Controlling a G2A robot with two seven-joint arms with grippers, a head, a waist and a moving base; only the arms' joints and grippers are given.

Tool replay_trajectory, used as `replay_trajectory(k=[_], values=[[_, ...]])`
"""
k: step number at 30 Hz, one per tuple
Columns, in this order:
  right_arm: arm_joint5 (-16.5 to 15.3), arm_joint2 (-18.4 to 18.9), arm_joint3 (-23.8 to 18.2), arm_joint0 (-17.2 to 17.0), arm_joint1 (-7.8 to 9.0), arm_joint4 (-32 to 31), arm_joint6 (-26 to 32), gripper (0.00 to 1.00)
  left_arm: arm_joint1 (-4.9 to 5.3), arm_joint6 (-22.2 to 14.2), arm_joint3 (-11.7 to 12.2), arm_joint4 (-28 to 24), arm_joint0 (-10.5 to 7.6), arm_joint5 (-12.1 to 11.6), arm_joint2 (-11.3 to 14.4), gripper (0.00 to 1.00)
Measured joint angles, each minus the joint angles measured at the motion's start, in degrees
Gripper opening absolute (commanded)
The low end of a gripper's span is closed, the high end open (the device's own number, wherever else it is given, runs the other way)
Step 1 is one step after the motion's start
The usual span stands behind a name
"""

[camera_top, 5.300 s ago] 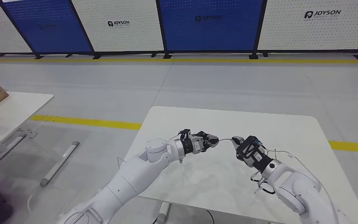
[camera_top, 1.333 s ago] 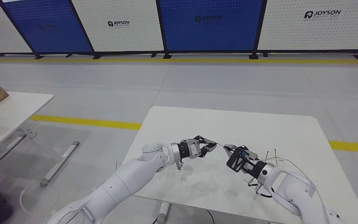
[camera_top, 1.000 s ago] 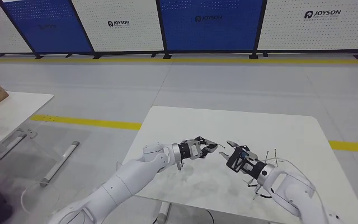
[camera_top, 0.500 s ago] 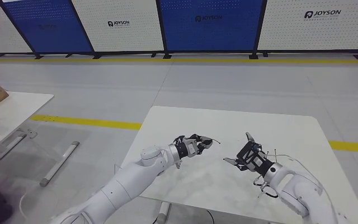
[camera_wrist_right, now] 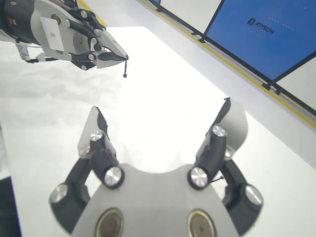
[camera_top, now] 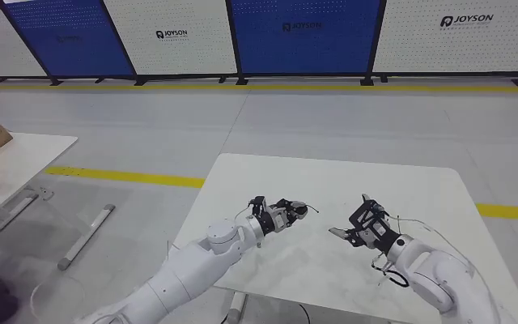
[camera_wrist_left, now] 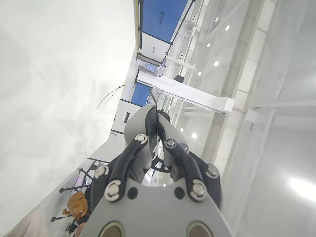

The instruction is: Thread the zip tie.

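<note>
My left gripper (camera_top: 298,209) hovers over the middle of the white table (camera_top: 340,174), shut on a thin black zip tie (camera_top: 310,211). In the right wrist view the left gripper (camera_wrist_right: 123,57) pinches the zip tie (camera_wrist_right: 125,68), whose small square head hangs down from the fingertips. The left wrist view shows the left gripper (camera_wrist_left: 155,109) closed, with the zip tie (camera_wrist_left: 152,97) sticking out past the tips. My right gripper (camera_top: 350,215) is a short way to the right, open and holding nothing. Its spread fingers frame bare table in its own view (camera_wrist_right: 161,106).
A few thin dark strands (camera_wrist_left: 109,96) lie loose on the table beyond the left gripper. The table's right edge (camera_top: 465,211) is near the right arm. Blue and white panels (camera_top: 307,36) stand far behind on the floor.
The right gripper, earlier close to the left gripper's tip at the zip tie, has opened and drawn back to the right. The left gripper keeps the zip tie and has shifted slightly left.
</note>
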Motion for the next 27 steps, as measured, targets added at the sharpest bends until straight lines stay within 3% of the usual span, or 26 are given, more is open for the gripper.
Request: replay_trajectory(k=[4, 10, 13, 16, 24, 27], values=[[0.0, 0.0, -0.5, 0.3, -0.07, 9.3, 2.2, 1.00, -0.79, 11.3, -0.8, 9.1, 1.48, -9.4, 0.9, 0.00], [0.0, 1.1, -0.6, 2.5, 0.73, 28.1, 11.4, 1.00, -1.62, 20.0, -0.6, 20.0, 2.57, -14.2, 2.3, 0.00], [0.0, 1.3, 0.8, 4.2, 0.97, 40.4, 18.9, 1.00, -1.91, 23.3, -0.5, 25.5, 3.36, -15.6, 2.7, 0.00], [0.0, 1.3, 1.7, 5.6, 1.01, 49.4, 25.2, 1.00, -2.07, 25.2, -0.6, 27.7, 3.85, -15.5, 2.9, 0.00], [0.0, 1.2, 1.6, 5.4, 0.97, 47.8, 24.1, 1.00, -2.06, 24.8, -0.7, 27.8, 3.86, -15.4, 2.9, 0.00], [0.0, 0.6, 2.3, 5.3, 0.63, 54.0, 26.4, 1.00, -2.11, 23.9, -1.1, 30.3, 4.34, -15.6, 2.9, 0.00]])
